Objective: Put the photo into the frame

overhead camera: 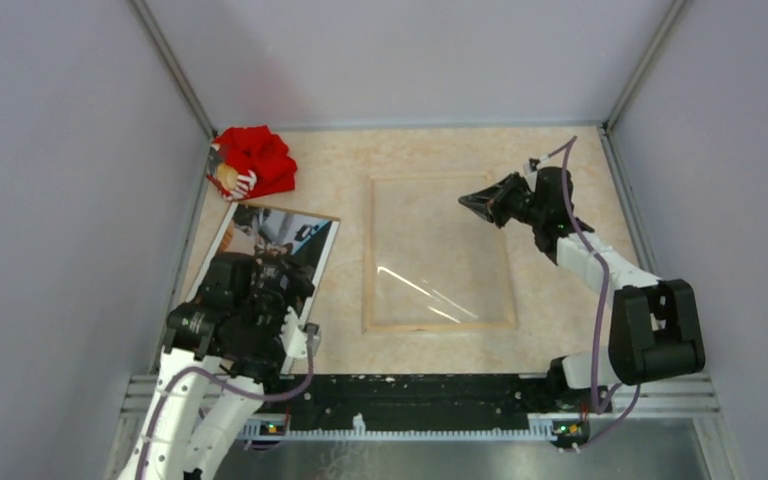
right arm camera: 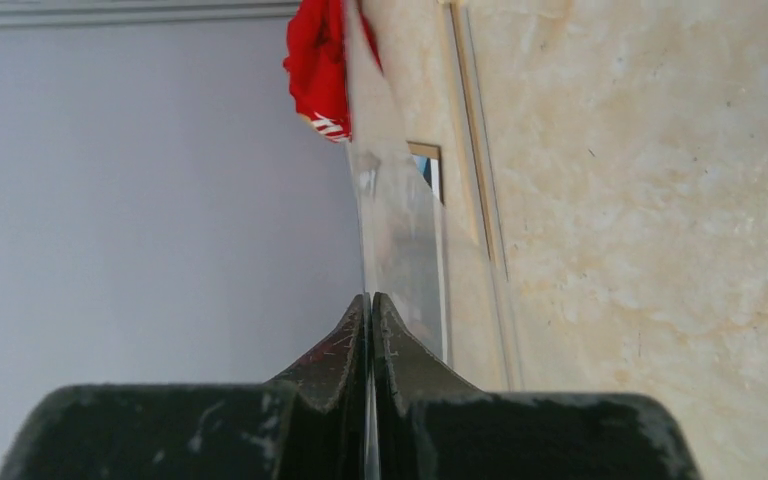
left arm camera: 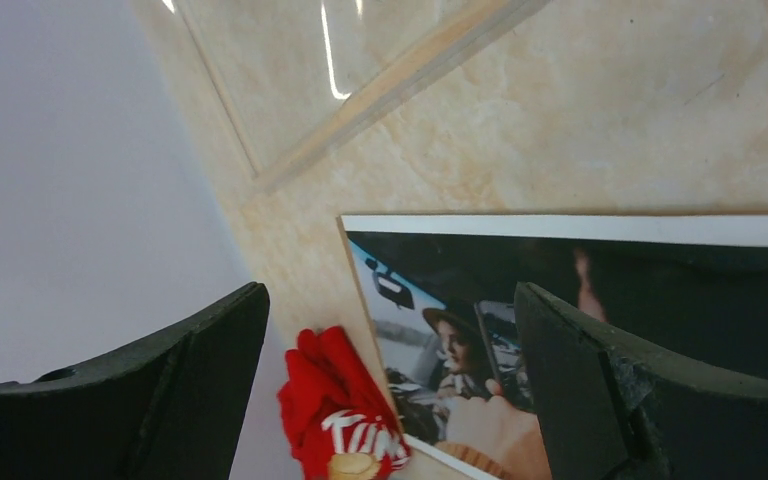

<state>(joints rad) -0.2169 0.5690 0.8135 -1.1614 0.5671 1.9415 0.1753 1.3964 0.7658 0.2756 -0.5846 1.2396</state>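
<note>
Nearest the arm bases, the left gripper [left arm camera: 390, 300] hangs over the near end of the photo [overhead camera: 295, 232], its fingers [left arm camera: 190, 400] spread wide with nothing between them. The photo lies flat and picture-side up on the marbled beige table [overhead camera: 560, 170], at the left, turned slightly clockwise; the left arm covers its near part. It lies outside the frame [overhead camera: 368, 260], just beside the frame's left rail, with a narrow strip of table between them.

The frame lies flat at the table's centre, light-wood side up, its long sides running near to far. Streaks of reflected light cross its near half.

Over the frame's far right corner, the right gripper [overhead camera: 472, 203] points left with its fingers [right arm camera: 335, 360] pressed together. The right wrist view shows them closed on the edge of a clear pane [right arm camera: 405, 250], which runs away from the fingertips. How far that pane is lifted from the frame cannot be told.

Farthest, at the far left corner, lies a red fabric item [overhead camera: 255, 160] with white lettering, just beyond the photo's far edge.
</note>
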